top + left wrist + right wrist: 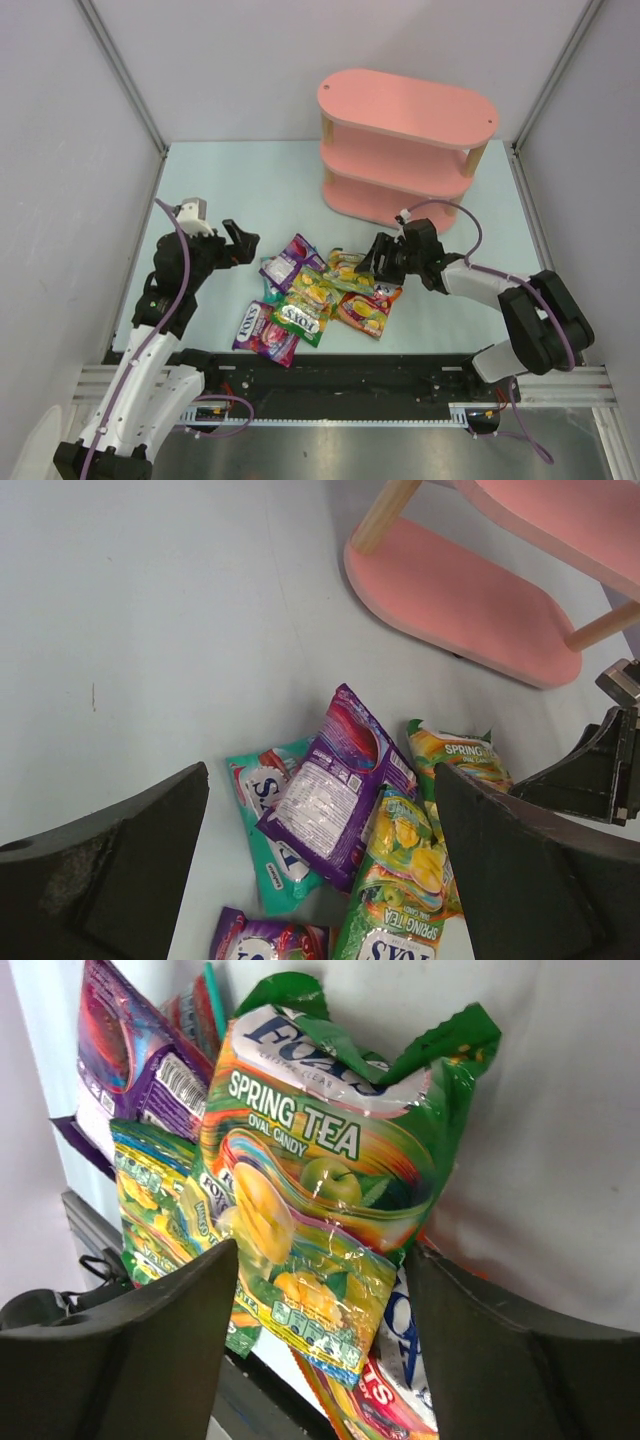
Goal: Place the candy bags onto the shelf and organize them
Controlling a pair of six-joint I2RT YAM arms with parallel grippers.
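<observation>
Nearest the arm bases, a purple-magenta glossy plastic pouch with white FOX'S lettering (262, 330) lies flat at the near-left corner of the candy pile, on the pale mint tabletop (220, 180). Touching its right side is a green-yellow glossy pouch with mango print (308, 303). Farther right lies an orange-red glossy pouch (365, 310), its far edge tucked under a neighbour. One step farther: a teal glossy pouch (270, 275) with a dark purple glossy pouch (292, 262) lying across it; the left wrist view shows the purple one's white printed back facing up. Right of those, a green Spring Tea pouch with apple and mango print (348, 270) rests on top of the pile. The right claw (378, 262) sits low at this pouch's right end, fingers well apart with the pouch's end between them. The right wrist view shows the film filling most of the gap; whether the fingers press it I cannot tell. The left claw (243, 245) hovers just left of the pile, spread wide, holding nothing, pointed toward the teal and dark purple pouches. All six pouches lie on the table. Far right stands the pink three-tier shelf with oval boards and light wooden posts (405, 150), upright, well apart from the pile.
</observation>
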